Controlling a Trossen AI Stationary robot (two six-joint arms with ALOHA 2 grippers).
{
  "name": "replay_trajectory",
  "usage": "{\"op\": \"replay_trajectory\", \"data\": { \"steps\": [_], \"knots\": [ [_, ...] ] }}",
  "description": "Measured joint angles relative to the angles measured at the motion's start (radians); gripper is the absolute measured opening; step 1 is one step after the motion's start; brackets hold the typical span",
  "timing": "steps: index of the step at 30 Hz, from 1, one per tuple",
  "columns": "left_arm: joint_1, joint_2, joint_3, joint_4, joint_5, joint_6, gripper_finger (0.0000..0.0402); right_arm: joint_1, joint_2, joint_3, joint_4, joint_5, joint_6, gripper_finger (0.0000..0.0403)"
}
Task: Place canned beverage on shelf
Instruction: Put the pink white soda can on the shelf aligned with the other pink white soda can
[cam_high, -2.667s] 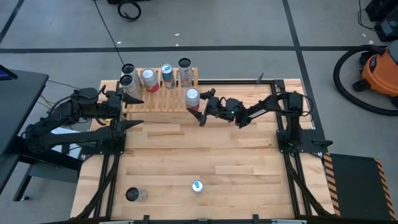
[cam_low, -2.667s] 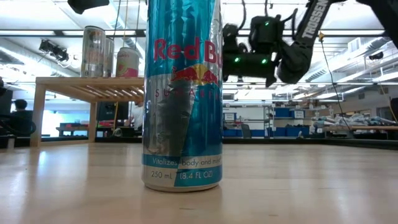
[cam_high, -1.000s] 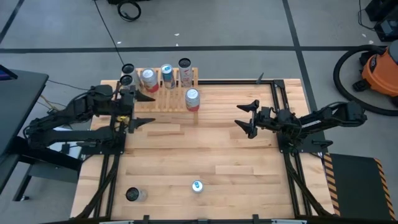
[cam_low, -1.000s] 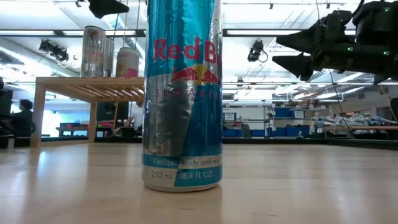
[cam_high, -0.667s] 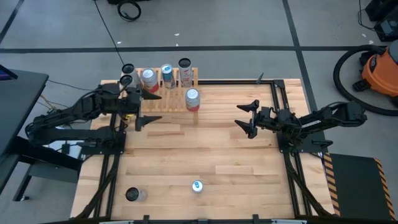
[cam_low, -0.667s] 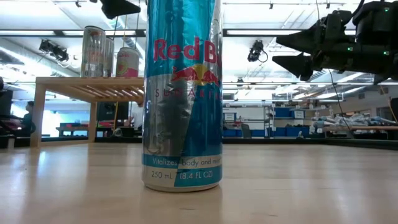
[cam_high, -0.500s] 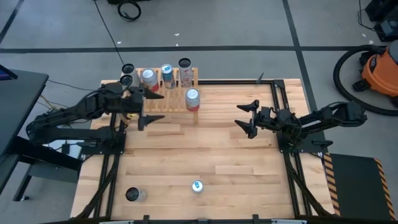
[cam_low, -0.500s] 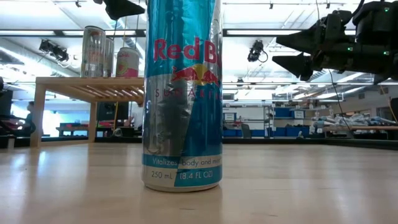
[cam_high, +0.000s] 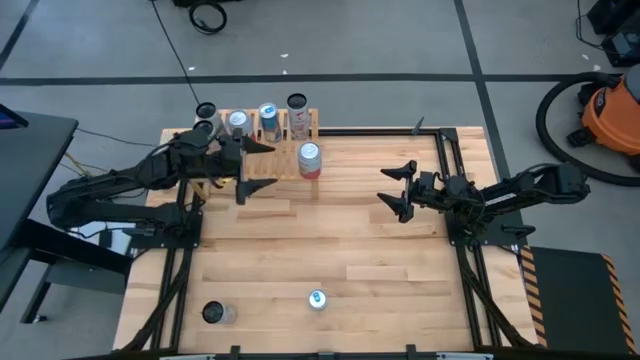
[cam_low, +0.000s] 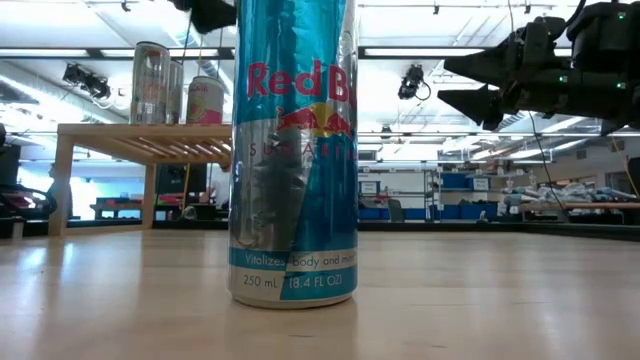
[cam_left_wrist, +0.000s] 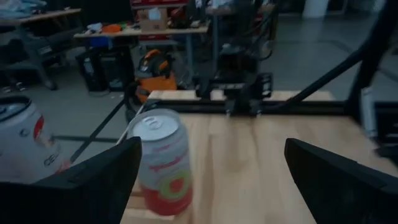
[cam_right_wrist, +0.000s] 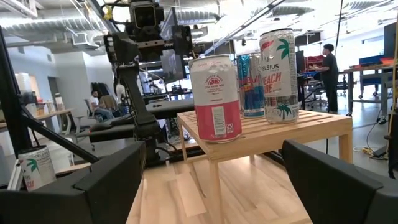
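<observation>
A low rack of pale slatted wood, the shelf (cam_high: 262, 150), stands at the far edge of the plank table (cam_high: 330, 250), toward its left corner. It carries several cans, among them a pink-and-white can (cam_high: 310, 158) at its right end. The left gripper (cam_high: 258, 166) hovers over the shelf's front edge, fingers spread wide, holding nothing. The right gripper (cam_high: 398, 188) hangs near the table's right edge, also wide open and empty. A blue-and-silver Red Bull can (cam_high: 317, 298) stands near the table's near edge, and a dark-topped can (cam_high: 214, 313) near the near left corner.

The plank table (cam_high: 330, 240) carries the slatted shelf (cam_high: 275, 160) and two cans (cam_high: 317, 299).
</observation>
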Motion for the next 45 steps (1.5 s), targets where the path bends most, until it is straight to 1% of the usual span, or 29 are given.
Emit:
{"op": "replay_trajectory", "data": {
  "steps": [4,10,15,23,28,31,40,45],
  "knots": [
    [0.000,0.049,0.000,0.006,-0.049,0.004,0.0396,0.000,0.000,0.000,0.000,0.000,0.000,0.0385],
    [0.000,0.088,0.000,0.067,-0.058,0.009,0.0396,0.000,0.000,0.000,0.001,0.000,0.000,0.0385],
    [0.000,0.087,0.000,0.074,-0.140,0.011,0.0396,0.000,0.000,0.000,0.001,0.000,0.000,0.0385],
    [0.010,0.087,0.000,0.055,-0.145,0.008,0.0399,0.000,0.000,0.000,0.001,0.000,0.000,0.0385],
    [0.019,0.087,0.000,0.054,-0.126,0.006,0.0400,0.000,0.000,0.000,0.001,0.000,0.000,0.0385],
    [0.034,0.087,0.000,0.054,-0.074,0.001,0.0400,0.000,0.000,0.000,0.001,0.000,0.000,0.0385],
    [0.042,0.086,0.000,0.068,0.027,0.009,0.0400,0.000,0.000,0.000,0.001,0.000,0.000,0.0385],
    [0.042,0.085,0.000,0.089,0.028,0.018,0.0400,0.000,0.000,0.000,0.001,0.000,0.000,0.0385]
  ]
}}
